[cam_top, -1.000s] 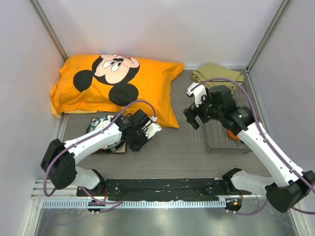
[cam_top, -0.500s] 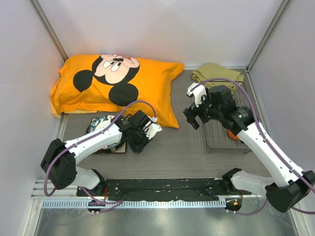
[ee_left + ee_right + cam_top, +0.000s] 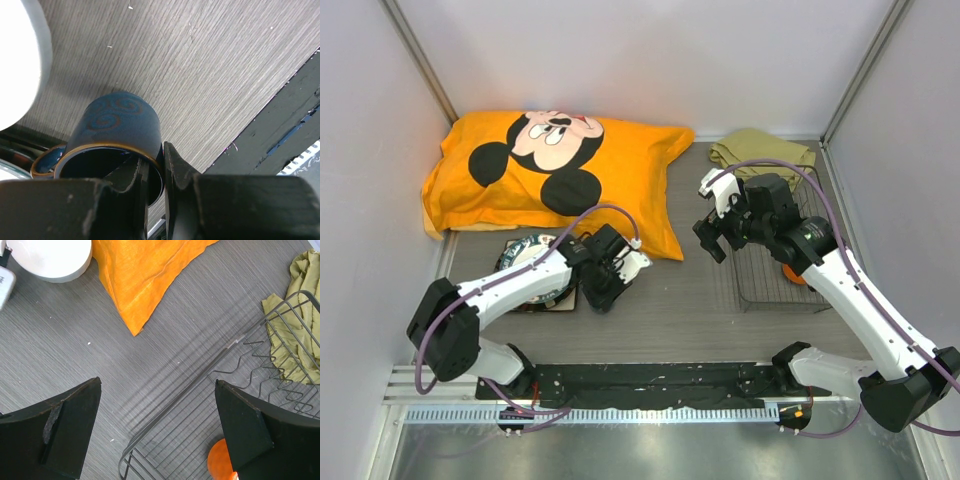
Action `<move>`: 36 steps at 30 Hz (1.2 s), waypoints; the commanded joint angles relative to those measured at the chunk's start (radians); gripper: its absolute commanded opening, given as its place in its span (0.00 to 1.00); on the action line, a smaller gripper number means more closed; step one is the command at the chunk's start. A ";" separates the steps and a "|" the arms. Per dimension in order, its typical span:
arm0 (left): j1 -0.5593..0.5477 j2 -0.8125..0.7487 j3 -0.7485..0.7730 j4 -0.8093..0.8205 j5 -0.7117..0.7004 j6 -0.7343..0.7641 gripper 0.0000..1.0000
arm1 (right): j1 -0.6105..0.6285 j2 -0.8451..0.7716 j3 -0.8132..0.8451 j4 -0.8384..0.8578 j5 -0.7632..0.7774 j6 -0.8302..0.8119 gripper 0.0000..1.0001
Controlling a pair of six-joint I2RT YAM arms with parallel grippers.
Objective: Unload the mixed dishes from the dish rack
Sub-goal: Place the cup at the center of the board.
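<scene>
**Crockery off the rack: weight, hold and looks**

Dish rack point(image 3: 775, 262), stiff dark wire in an open grid, stands at the right of the desk point(image 3: 670, 310), just beside an olive cloth point(image 3: 762, 152). It probably weighs little. A stack of plates point(image 3: 525, 265) lies at the left with a dark patterned rim on top. They look glazed, heavy and brittle, and are best taken at an edge. The white bowl point(image 3: 50, 257) rests on the desk near the left arm, smooth and likely slippery. The orange mug point(image 3: 222, 462) is the only dish seen in the rack, at its near corner, and its wall or rim looks the surest hold. The right gripper point(image 3: 157, 425) hovers by the rack's left side, fingers spread wide and empty. The small dark-blue cup point(image 3: 117, 125) is glossy, with swirls and a tan rim. It is probably light, hard and easily chipped. The left gripper point(image 3: 155, 162) has its fingers clenched on the cup's wall, one inside and one outside, close beside the plates.
</scene>
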 commanded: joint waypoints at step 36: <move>-0.006 0.000 0.043 -0.025 0.041 0.032 0.75 | -0.039 -0.082 -0.060 -0.019 0.179 -0.042 1.00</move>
